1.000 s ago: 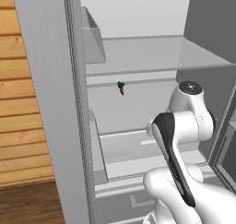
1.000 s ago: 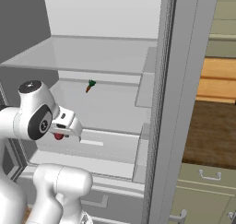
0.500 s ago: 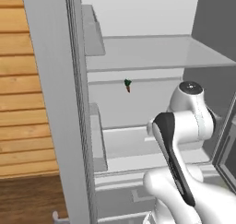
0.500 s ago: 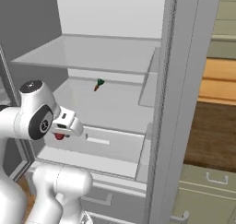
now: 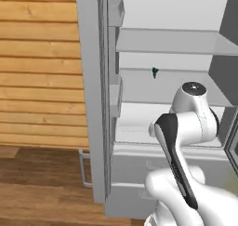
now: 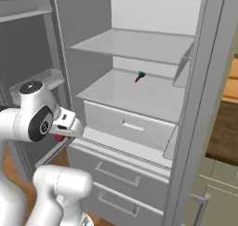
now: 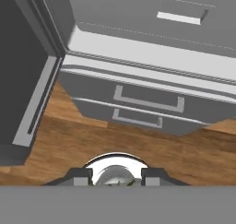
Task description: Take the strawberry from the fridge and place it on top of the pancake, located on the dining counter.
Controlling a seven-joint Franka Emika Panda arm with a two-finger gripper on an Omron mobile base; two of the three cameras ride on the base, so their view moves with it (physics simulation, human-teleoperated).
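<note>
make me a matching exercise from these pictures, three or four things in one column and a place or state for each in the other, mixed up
Things:
1. strawberry
2. small orange piece with green top
3. fridge upper doors
4. two lower drawers

Places or states:
A. lying on a pale shelf inside
B. shut, below the open compartment
C. held at the claw, in front of the fridge
D. standing open

Pairs: 1-C, 2-A, 3-D, 4-B

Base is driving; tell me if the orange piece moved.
No. The orange piece still lies at the back of the same shelf; the camera shifted.
</note>
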